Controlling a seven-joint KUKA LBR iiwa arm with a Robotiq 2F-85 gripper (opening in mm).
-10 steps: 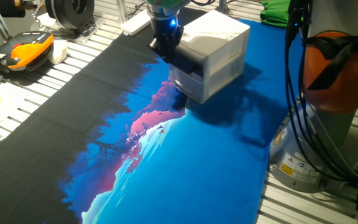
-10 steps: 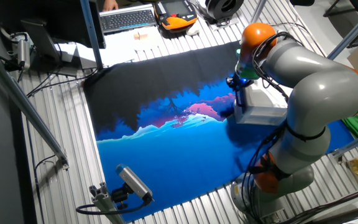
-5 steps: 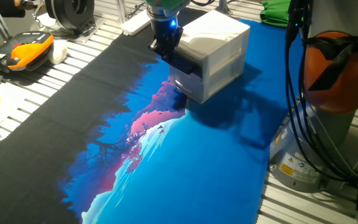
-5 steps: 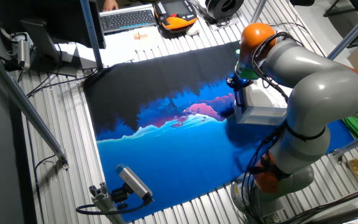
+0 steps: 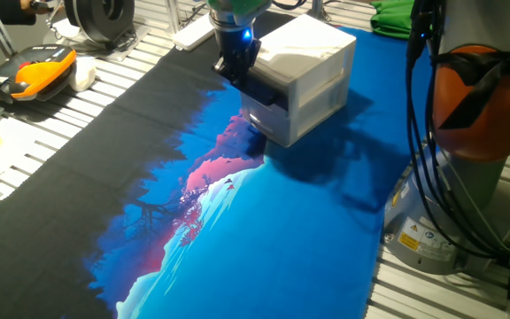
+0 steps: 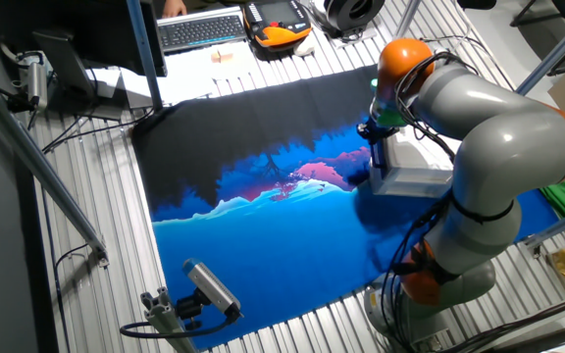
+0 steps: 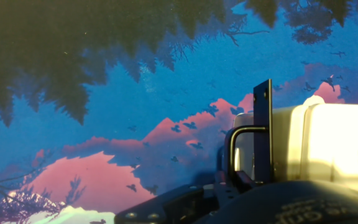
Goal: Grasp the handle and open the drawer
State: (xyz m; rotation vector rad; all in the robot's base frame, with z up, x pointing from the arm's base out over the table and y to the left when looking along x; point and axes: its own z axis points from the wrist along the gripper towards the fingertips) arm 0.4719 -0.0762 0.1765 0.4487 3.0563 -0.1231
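The small white cabinet (image 5: 312, 53) stands on the printed mat at the far side; it also shows in the other fixed view (image 6: 415, 178). Its upper drawer (image 5: 271, 110) has the slim black handle (image 5: 268, 91) across its front. My gripper (image 5: 237, 73) comes down from above at the handle's left end and appears shut on it; it also shows in the other fixed view (image 6: 371, 132). In the hand view the handle (image 7: 263, 124) stands upright against the white drawer front (image 7: 316, 143) and runs down into my gripper (image 7: 253, 186). The fingertips are hidden.
A blue, pink and black mat (image 5: 264, 230) covers the table. An orange and black device (image 5: 34, 71) lies at the left edge. The arm's base (image 5: 476, 97) and cables stand at the right. A keyboard (image 6: 199, 29) and a mounted camera (image 6: 209, 284) are off the mat.
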